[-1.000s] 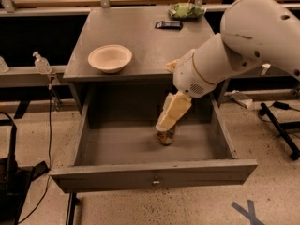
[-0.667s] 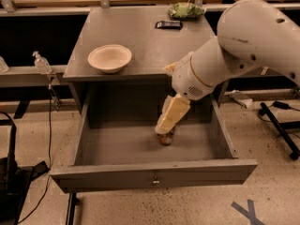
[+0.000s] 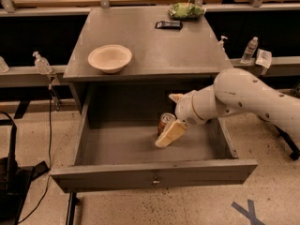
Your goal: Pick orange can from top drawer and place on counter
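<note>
The orange can (image 3: 164,121) stands upright on the floor of the open top drawer (image 3: 154,170), right of its middle and near the back. My gripper (image 3: 168,132) reaches down into the drawer from the right. It sits right at the can, partly covering the can's lower front. The white arm (image 3: 243,100) crosses over the drawer's right side. The counter (image 3: 150,41) is the dark grey top of the cabinet above the drawer.
A cream bowl (image 3: 109,57) sits on the counter's front left. A green bag (image 3: 186,10) and a flat black object (image 3: 168,25) lie at its back. Plastic bottles (image 3: 250,49) stand on side ledges. A blue X (image 3: 248,212) marks the floor.
The arm has swung lower, below counter height, and now enters the drawer from the right. The gripper sits lower against the can. The can stays in the drawer.
</note>
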Available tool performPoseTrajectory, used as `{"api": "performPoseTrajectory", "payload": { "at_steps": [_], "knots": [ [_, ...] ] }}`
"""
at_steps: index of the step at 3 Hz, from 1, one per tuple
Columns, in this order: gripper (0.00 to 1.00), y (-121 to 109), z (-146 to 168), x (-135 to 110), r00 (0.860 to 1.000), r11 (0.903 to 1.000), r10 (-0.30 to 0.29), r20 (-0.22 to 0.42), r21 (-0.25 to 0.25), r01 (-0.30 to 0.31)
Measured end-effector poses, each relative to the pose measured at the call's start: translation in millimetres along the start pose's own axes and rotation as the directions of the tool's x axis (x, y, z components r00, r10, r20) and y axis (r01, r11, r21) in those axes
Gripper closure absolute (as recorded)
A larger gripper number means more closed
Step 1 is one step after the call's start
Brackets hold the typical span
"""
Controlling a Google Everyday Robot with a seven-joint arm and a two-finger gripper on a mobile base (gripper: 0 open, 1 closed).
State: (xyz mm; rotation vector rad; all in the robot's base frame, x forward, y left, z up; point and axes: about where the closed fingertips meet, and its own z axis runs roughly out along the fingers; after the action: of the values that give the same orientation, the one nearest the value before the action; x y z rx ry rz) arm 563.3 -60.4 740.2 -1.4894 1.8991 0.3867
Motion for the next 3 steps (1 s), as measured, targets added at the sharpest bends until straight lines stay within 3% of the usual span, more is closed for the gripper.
{"api": "performPoseTrajectory", "payload": {
  "at_steps": [1, 2, 3],
  "knots": [
    [0.0, -22, 17, 7, 0.999, 0.9971, 0.025, 0.042, 0.071, -0.028],
    [0.0, -21, 14, 5, 0.998, 0.9973, 0.032, 0.053, 0.064, -0.035],
    [0.0, -22, 37, 26, 0.977, 0.9862, 0.157, 0.141, 0.029, -0.163]
  ]
}}
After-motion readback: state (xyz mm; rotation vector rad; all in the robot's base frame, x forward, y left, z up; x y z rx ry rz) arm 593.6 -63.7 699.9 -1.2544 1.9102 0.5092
